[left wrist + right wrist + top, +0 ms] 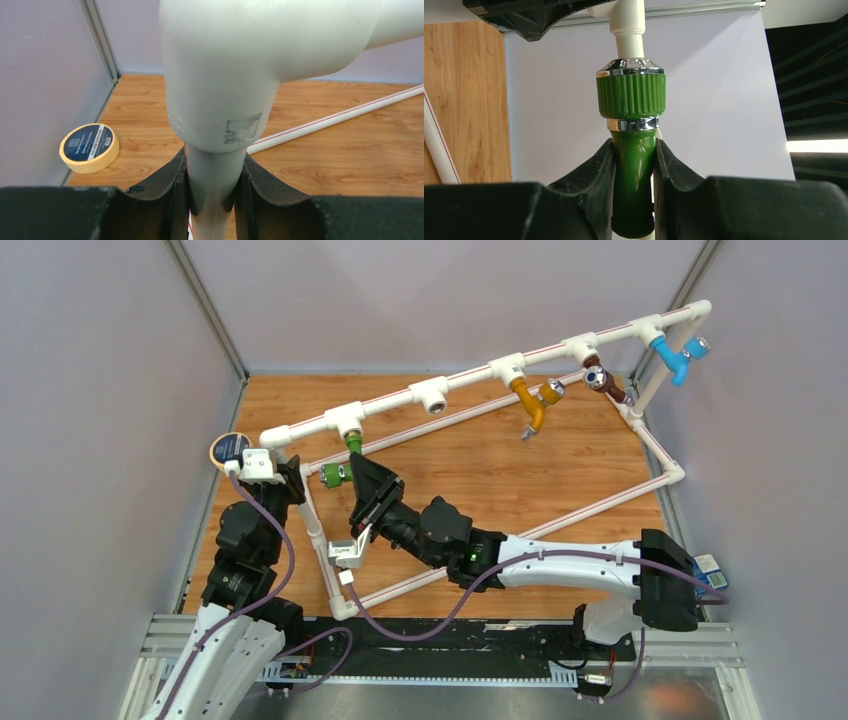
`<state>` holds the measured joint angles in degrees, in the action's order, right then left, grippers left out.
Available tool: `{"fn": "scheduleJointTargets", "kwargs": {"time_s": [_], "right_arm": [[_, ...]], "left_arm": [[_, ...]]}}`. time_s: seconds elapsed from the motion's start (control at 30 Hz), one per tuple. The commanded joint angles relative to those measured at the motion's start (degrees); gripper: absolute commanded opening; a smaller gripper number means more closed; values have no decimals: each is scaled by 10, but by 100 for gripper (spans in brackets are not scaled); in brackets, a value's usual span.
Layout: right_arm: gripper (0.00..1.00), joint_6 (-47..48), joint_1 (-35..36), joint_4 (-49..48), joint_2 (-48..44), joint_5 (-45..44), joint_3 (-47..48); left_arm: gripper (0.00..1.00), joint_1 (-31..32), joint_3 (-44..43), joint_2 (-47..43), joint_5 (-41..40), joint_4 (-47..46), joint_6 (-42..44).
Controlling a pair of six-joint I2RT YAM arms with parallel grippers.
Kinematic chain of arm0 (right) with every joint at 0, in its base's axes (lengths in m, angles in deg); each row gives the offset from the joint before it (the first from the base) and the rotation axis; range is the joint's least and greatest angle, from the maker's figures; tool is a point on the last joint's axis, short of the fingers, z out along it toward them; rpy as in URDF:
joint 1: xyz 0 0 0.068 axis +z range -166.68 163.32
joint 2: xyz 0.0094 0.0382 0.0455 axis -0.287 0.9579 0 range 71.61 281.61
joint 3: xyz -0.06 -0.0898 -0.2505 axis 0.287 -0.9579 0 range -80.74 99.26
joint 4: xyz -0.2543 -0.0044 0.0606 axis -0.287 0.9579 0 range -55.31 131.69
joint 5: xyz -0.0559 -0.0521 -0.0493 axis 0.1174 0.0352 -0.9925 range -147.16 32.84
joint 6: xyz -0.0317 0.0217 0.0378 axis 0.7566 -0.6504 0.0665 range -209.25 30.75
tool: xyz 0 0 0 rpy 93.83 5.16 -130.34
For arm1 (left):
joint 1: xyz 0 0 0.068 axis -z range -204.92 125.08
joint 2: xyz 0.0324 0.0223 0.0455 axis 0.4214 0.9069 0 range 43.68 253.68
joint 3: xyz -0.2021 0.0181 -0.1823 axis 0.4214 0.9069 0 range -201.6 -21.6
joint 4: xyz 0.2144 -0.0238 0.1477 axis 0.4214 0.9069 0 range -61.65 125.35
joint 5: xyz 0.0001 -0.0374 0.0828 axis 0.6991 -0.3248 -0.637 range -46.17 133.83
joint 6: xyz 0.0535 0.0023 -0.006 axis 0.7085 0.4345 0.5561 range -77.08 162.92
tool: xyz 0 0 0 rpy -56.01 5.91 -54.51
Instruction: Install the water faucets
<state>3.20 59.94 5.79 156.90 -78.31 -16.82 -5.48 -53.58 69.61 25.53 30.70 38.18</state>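
The green faucet (344,462) hangs from the leftmost white T fitting (345,420) of the pipe frame. My right gripper (362,476) is shut on its green body (634,170), below the ribbed green collar and chrome rings. My left gripper (290,480) is shut on the white frame pipe (212,192) just under the corner elbow (250,60). An orange faucet (530,405), a brown one (604,380) and a blue one (672,358) hang from fittings further right. One T fitting (433,395) between green and orange stands open.
A roll of tape (229,450) lies at the far left by the wall, also in the left wrist view (90,148). The frame's lower pipes (590,508) cross the wooden table. Grey walls close in on three sides.
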Motion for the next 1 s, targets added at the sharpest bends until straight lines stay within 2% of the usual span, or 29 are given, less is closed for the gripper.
{"fn": "scheduleJointTargets", "kwargs": {"time_s": [0.0, 0.2, 0.6, 0.83, 0.97], "right_arm": [[0, -25, -23, 37, -21, 7, 21], [0, -30, -52, 100, -43, -6, 8], [0, 16, -51, 115, -10, -58, 31], [0, -103, -53, 125, 9, -87, 80], [0, -171, -52, 98, 29, -108, 82]], "left_arm": [[0, 10, -2, 13, 23, 46, -20], [0, 10, -2, 13, 26, 45, -20], [0, 13, -3, 11, 30, 48, -19], [0, 21, -2, 9, 33, 48, -20], [0, 28, -3, 7, 33, 49, -22]]}}
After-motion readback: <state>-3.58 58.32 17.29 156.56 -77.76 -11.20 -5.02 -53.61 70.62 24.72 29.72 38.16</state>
